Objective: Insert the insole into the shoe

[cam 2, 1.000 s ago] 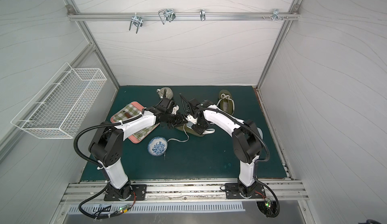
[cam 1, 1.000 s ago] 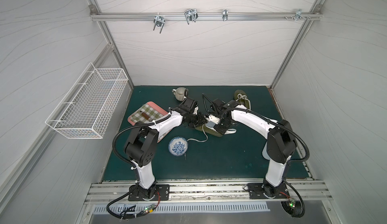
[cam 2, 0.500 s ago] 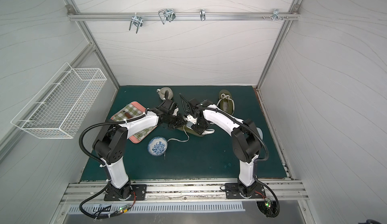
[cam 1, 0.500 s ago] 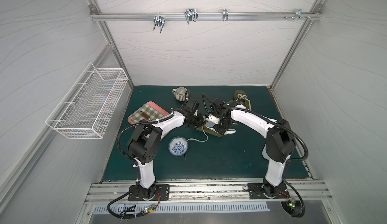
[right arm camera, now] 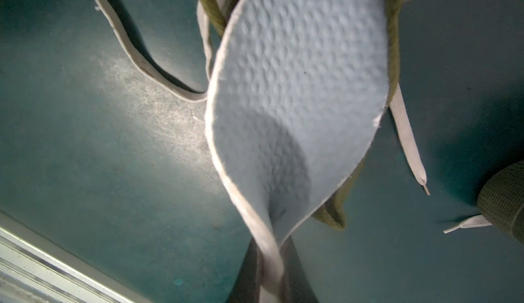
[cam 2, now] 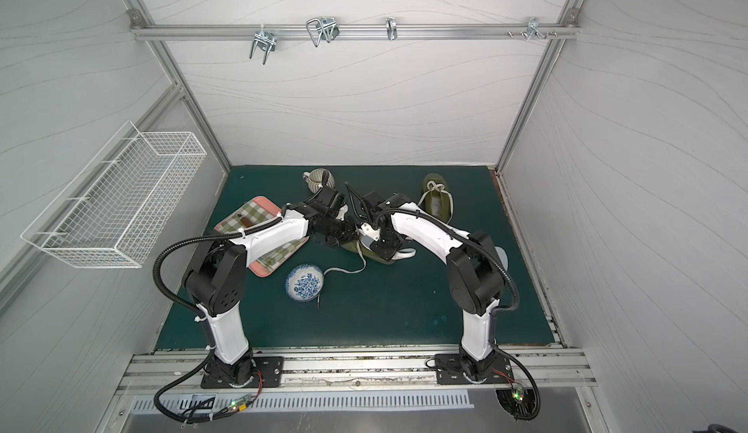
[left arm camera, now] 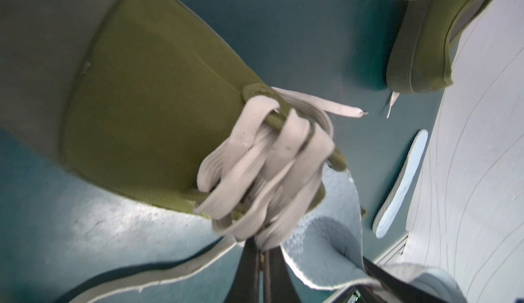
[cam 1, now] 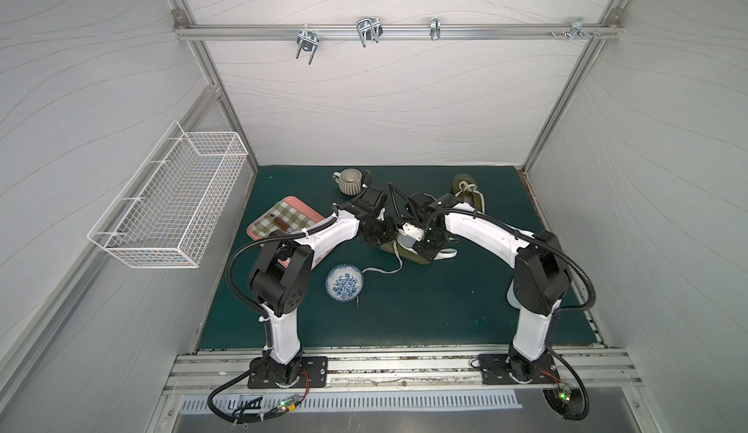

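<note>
1. A dark green mat [cam 1: 404, 321] floors a white-walled booth.
2. At mid-mat lies an olive shoe [left arm camera: 147, 94]; a pale blue insole [right arm camera: 297, 89] pokes partway into its opening.
3. The right gripper [right arm camera: 269, 270] pinches the insole's free end.
4. The left gripper [left arm camera: 262, 262] is clamped on the shoe's grey laces [left arm camera: 263, 151].

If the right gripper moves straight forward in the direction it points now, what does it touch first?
Probably the olive shoe: the right gripper is shut on the edge of the blue insole, whose far end lies at the shoe's opening. Depth is unclear in this view.
</note>
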### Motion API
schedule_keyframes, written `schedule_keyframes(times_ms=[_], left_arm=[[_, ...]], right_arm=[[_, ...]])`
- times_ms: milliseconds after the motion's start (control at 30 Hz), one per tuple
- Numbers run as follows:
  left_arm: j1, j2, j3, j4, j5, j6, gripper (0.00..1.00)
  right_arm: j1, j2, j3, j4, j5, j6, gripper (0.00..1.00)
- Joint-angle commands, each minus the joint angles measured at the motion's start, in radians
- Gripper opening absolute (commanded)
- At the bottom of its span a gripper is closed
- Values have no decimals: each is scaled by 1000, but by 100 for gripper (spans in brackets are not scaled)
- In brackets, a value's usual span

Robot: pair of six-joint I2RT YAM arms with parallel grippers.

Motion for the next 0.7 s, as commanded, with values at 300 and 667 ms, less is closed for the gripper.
schedule_keyframes(times_ms=[300, 667], left_arm=[[58, 75, 138, -176, 243, 229, 0], [91, 83, 170, -174, 322, 254, 0]], right_arm=[[21, 26, 36, -48, 104, -78, 0], [52, 29, 31, 1, 139, -139, 0]])
